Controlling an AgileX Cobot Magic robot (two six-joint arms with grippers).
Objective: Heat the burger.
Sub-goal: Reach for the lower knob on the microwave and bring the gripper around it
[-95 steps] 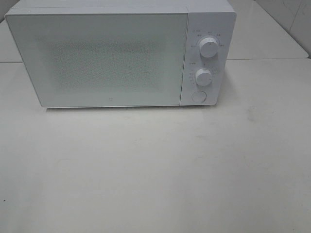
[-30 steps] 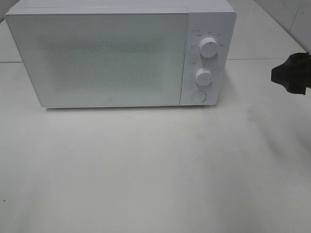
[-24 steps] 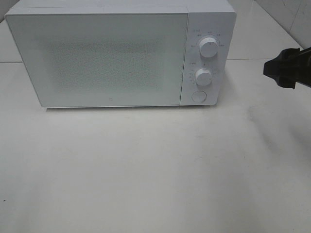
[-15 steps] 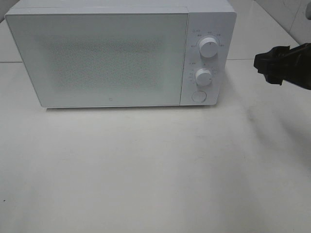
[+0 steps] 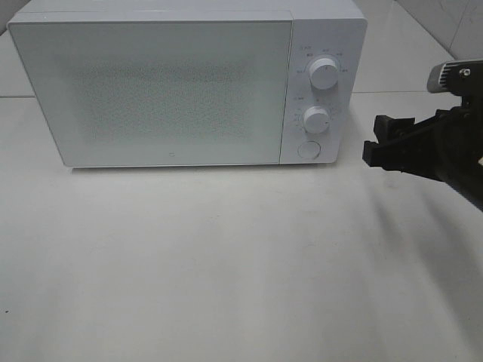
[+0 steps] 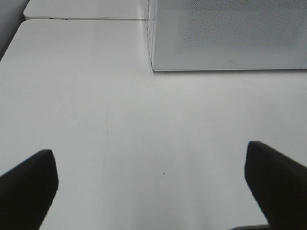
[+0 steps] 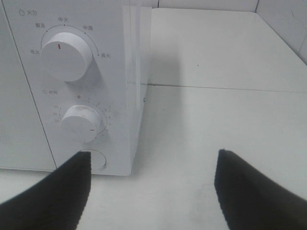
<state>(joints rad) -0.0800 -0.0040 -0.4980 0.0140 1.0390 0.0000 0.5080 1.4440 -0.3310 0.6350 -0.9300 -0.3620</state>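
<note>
One microwave, interior obscured, right gripper partly cropped

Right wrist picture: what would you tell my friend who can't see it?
A white microwave is close up, showing a big knob, a smaller knob and a round button. The right gripper holds its dark fingers open and empty over a white table.

surface: white table | wall: pale tiles | light: soft
</note>
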